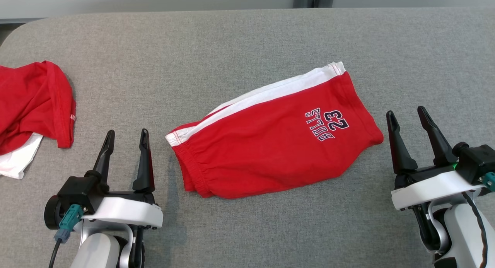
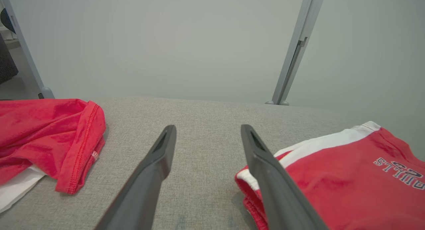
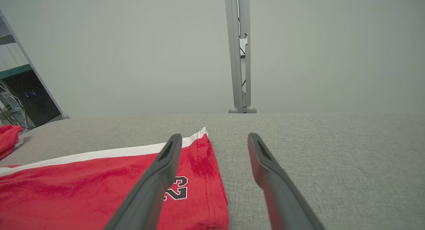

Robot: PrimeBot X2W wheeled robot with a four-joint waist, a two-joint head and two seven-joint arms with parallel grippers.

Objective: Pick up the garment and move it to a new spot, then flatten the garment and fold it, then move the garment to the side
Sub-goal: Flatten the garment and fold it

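Left gripper [image 1: 128, 132] is wide open and holding nothing, parked just beside the waistband end of the red shorts [image 1: 270, 152]. Right gripper [image 1: 405, 111] is the same, open and empty, near the hem end. The shorts lie flat mid grey tabletop [image 1: 232, 43], and another red garment [image 1: 31, 101] sits crumpled far left.

Centre: folded red-and-white cloth shorts [image 1: 270, 152] on the grey fabric table [image 1: 247, 40].
Far left: crumpled red-and-white cloth garment [image 1: 33, 101], well apart.
Flanks: left gripper [image 1: 128, 131] just left of shorts, right gripper [image 1: 405, 110] just right.
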